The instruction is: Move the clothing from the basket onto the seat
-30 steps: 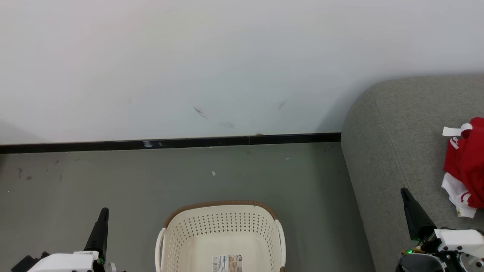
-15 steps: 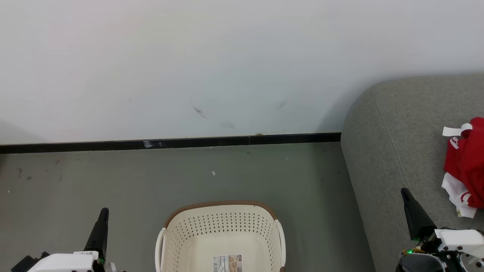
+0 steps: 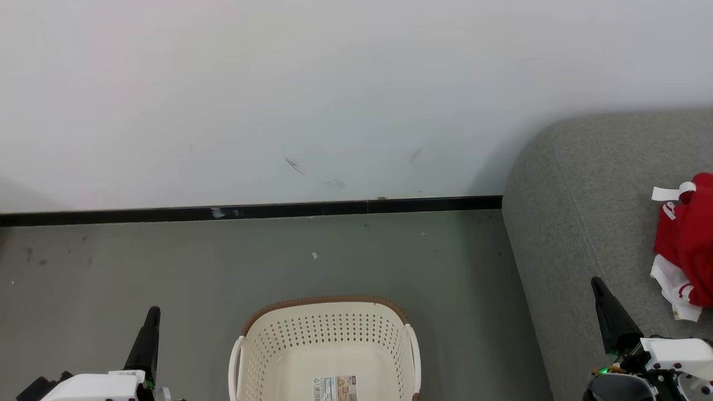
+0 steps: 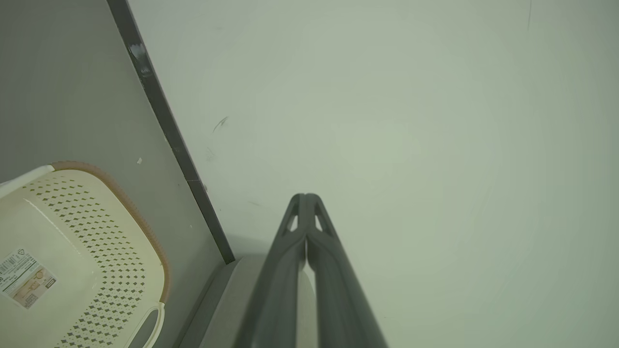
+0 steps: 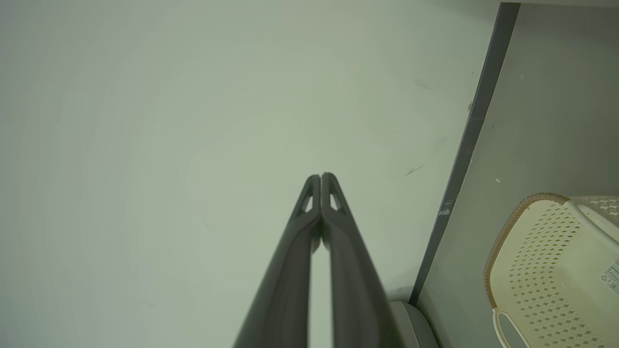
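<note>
Lying on seat, clothing near clenched right end effector, left end effector clenched.

- Basket: on the floor, centre foreground, well forward of the wall.
- Label: inside the basket, flat on its bottom.
- Seat: right of the basket and apart from it, far end near the wall.
- Clothing: heaped on the seat, at the far right.
- Baseboard: along the foot of the wall, behind the basket, ending at the seat.
- Left gripper: over the floor, left of the basket.
- Right gripper: over the seat, left of the clothing and apart from it.
</note>
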Available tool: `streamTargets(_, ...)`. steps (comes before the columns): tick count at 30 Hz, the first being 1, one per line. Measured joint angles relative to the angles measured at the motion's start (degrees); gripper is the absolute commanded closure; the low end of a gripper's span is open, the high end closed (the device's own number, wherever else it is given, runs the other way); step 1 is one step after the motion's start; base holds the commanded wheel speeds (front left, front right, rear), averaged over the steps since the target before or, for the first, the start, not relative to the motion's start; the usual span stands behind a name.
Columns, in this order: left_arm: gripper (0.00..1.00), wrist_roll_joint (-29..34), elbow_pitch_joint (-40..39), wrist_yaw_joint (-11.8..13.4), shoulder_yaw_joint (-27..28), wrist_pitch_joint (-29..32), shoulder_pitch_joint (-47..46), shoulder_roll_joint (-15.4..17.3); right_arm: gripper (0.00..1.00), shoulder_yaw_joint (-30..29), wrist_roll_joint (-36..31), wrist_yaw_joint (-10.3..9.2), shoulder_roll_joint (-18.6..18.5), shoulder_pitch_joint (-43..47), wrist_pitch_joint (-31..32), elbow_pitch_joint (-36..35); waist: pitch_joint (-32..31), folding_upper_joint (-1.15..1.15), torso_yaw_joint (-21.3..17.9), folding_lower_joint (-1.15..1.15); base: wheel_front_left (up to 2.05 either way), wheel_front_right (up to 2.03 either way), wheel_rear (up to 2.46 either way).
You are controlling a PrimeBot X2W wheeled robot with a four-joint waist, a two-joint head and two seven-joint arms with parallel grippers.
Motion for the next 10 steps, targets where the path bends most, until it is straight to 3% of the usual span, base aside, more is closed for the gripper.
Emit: streamTargets(10,1.0,0.0,0.0,0.0,0.0,0.0,0.0,0.0,1.0,-0.1,-0.1,0.0,0.2,0.0,0.0,0.0,0.0,0.0,0.0,0.0,0.0,0.0,0.0)
